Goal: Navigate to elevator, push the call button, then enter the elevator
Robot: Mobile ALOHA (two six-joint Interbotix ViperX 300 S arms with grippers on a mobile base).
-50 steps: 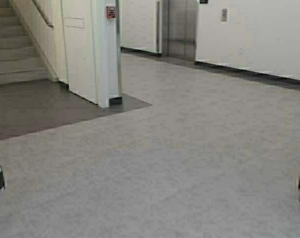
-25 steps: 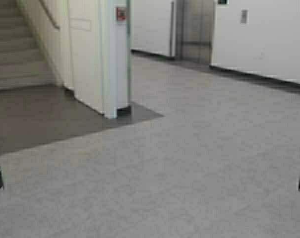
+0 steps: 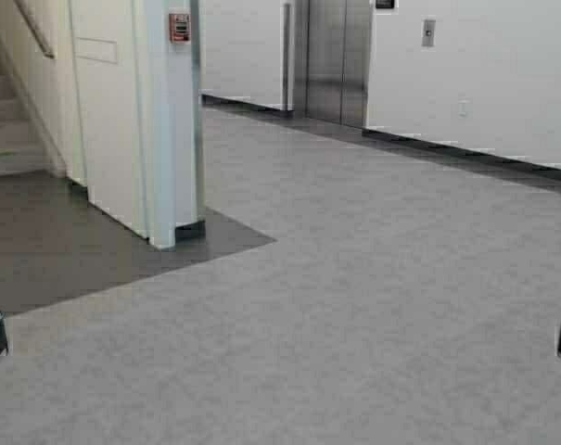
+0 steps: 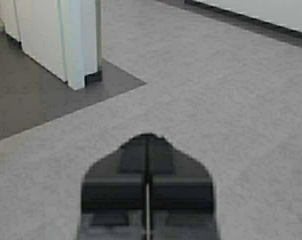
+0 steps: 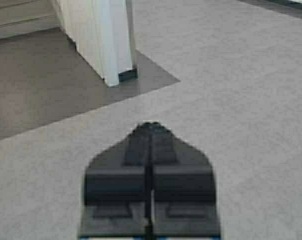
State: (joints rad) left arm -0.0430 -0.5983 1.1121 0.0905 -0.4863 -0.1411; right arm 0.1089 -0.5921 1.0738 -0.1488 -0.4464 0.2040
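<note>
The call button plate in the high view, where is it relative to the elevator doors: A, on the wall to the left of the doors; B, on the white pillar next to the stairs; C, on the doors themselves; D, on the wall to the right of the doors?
D: the call button sits on the white wall just right of the elevator, at the far end of the grey floor.

Both grippers matte black plastic, tapered to pt: left gripper (image 4: 148, 145), right gripper (image 5: 150, 131).

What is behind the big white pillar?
Behind the white pillar, stairs climb up with a handrail. The pillar covers the rest of the steps. Dark floor lies beneath it.
</note>
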